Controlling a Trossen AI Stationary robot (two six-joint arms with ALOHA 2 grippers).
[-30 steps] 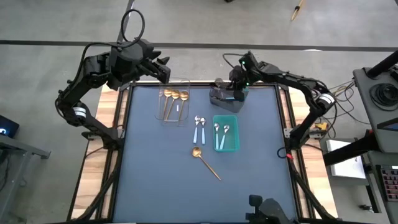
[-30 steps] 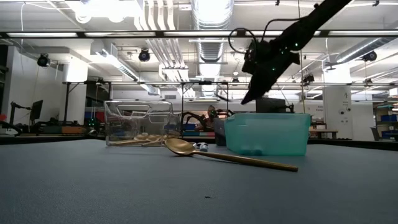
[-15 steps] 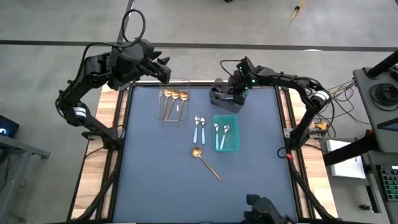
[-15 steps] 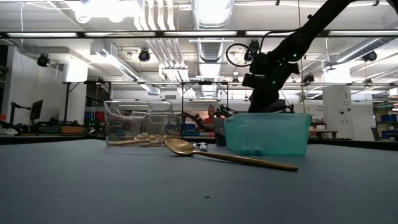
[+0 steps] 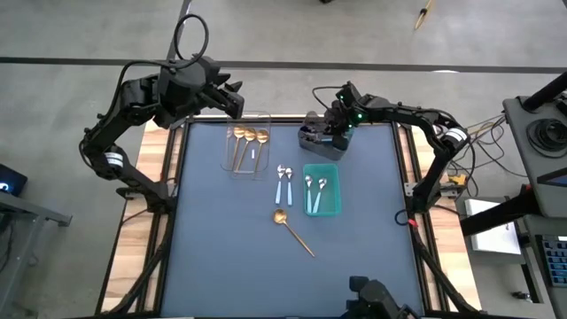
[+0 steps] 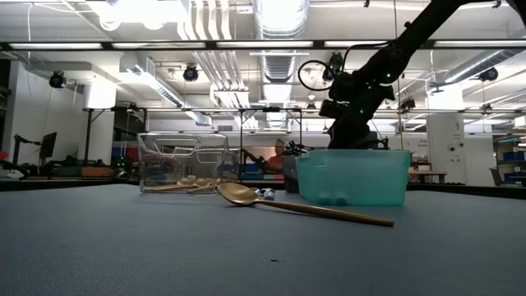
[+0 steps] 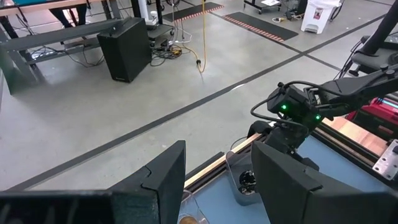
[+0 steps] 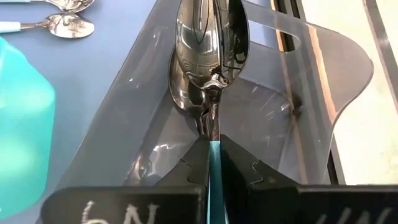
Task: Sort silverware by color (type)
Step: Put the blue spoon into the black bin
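Observation:
My right gripper (image 8: 213, 144) is shut on a dark-bowled spoon with a teal handle and hangs over the grey bin (image 5: 312, 146) at the table's far edge. A second dark spoon bowl (image 8: 185, 87) lies in that bin. My left gripper (image 7: 217, 186) stands open and holds nothing, high above the far edge of the clear bin (image 5: 249, 149), which holds gold spoons. Two blue-handled spoons (image 5: 315, 190) lie in the teal bin (image 5: 335, 208). Two more (image 5: 283, 182) and a gold spoon (image 5: 292, 229) lie flat on the mat. My right gripper pinches the spoon's thin teal handle (image 8: 214, 158) between its two fingers. The fingers slant down from the table's right and lie along the spoon. The dark bowl (image 8: 211, 43) juts ahead inside the grey bin, over the other spoon; whether they touch I cannot tell.
The grey bin's clear wall with its handle cutout (image 8: 311, 81) stands close beside the held spoon. The teal bin (image 6: 353, 177) sits just nearer than the grey one. The mat nearer than the loose gold spoon lies bare. A person shows in the room behind (image 6: 279, 152).
My right gripper has sunk toward the grey bin with the teal-handled spoon and tipped a little more downward, staying shut on it. The spoon's bowl now sits lower, inside the bin's walls.

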